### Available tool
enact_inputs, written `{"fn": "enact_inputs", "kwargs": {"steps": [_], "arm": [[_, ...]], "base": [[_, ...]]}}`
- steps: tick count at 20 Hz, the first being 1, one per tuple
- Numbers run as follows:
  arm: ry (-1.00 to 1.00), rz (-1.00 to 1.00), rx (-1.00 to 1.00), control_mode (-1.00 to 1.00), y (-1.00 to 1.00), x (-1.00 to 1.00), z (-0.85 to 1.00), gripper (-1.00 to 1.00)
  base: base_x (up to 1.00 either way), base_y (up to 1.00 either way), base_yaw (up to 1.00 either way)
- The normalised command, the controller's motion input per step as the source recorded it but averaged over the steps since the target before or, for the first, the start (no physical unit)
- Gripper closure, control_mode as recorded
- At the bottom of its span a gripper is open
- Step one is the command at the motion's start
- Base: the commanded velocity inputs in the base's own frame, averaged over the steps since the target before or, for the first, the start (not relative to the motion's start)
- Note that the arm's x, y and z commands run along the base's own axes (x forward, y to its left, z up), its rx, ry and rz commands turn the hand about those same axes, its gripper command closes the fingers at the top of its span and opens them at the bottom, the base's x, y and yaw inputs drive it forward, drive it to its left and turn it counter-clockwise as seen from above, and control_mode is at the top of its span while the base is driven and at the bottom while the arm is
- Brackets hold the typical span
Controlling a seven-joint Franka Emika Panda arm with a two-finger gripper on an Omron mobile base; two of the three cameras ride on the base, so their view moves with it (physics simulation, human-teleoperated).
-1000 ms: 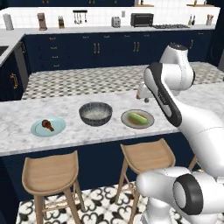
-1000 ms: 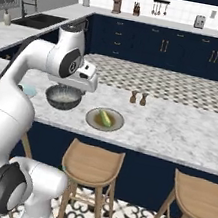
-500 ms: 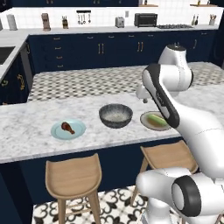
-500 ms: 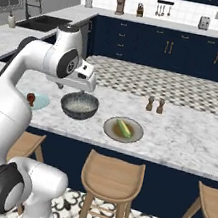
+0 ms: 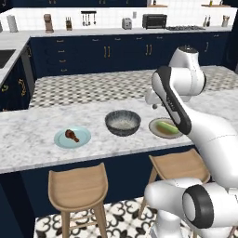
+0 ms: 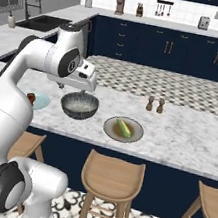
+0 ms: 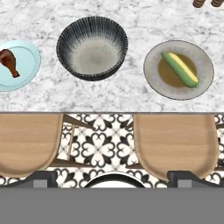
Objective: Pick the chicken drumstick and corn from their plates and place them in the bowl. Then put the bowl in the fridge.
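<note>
We see a white marble worktop (image 5: 28,139) running across a kitchen with navy cabinets (image 5: 83,58), patterned floor tiles and wooden stools (image 7: 177,144) below its front edge. On it, three dishes stand in a row, apart from each other: a pale blue plate (image 7: 24,72) carrying the reddish-brown chicken drumstick (image 7: 9,62), the dark ribbed bowl (image 7: 92,48) with a speckled, empty inside in the middle, and a grey-rimmed plate (image 7: 154,76) holding the yellow corn (image 7: 180,69) in green husk. Two small shakers (image 6: 154,105) stand behind. Our fingers (image 7: 43,177) stand wide apart above the worktop's edge, holding and touching nothing.
</note>
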Motion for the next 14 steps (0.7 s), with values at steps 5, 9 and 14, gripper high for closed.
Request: {"fn": "enact_inputs", "kwargs": {"steps": [5,9,14], "arm": [[0.00,0.00,0.00,1.00,0.00,0.00,0.00,-1.00],[0.00,0.00,0.00,1.00,0.00,0.00,0.00,-1.00],[0.00,0.00,0.00,1.00,0.00,0.00,0.00,-1.00]], "base": [[0.01,0.58,-0.09],[-0.07,0.46,0.00],[0.43,-0.01,0.00]]}}
